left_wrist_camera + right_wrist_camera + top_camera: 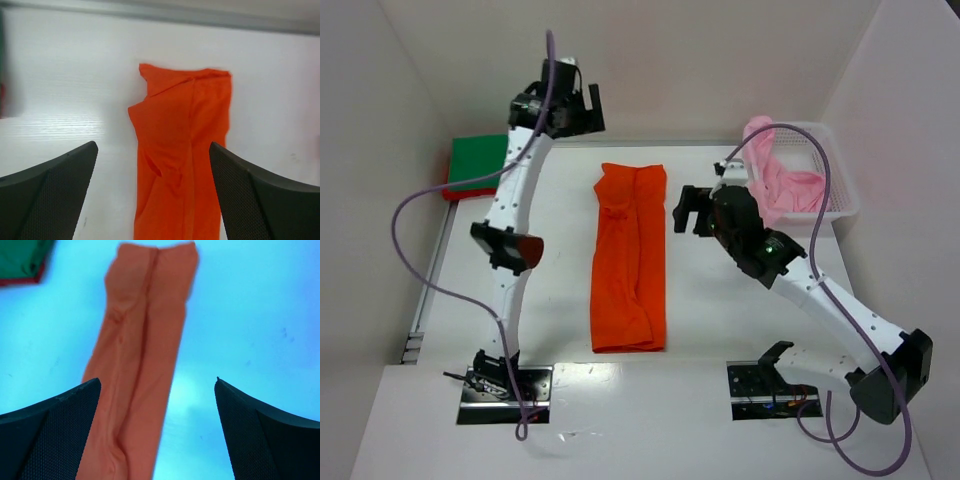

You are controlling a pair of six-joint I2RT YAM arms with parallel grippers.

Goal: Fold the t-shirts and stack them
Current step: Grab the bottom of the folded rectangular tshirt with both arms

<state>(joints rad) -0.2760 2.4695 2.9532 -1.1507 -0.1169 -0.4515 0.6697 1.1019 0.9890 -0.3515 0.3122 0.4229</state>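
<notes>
Closest to you, the left arm's base (pixel 505 385) is bolted to the near edge. Far left, the green tee (pixel 478 158) lies folded on the red tee (pixel 455 192), so by my judgement two are done. Your left gripper (pixel 152 145) hangs spread wide above the far end of the orange tee (pixel 630 255), a long strip mid-table that needs crosswise folds. Your right gripper (pixel 157 381) is likewise spread, holding nothing. Rightmost, the pink tee (pixel 775 180) lies crumpled in the basket (pixel 845 195), not yet folded.

Top view bright, even; glare on near worktop (pixel 710 322). Right wrist view tinted blue. Left wrist edges blurred.
</notes>
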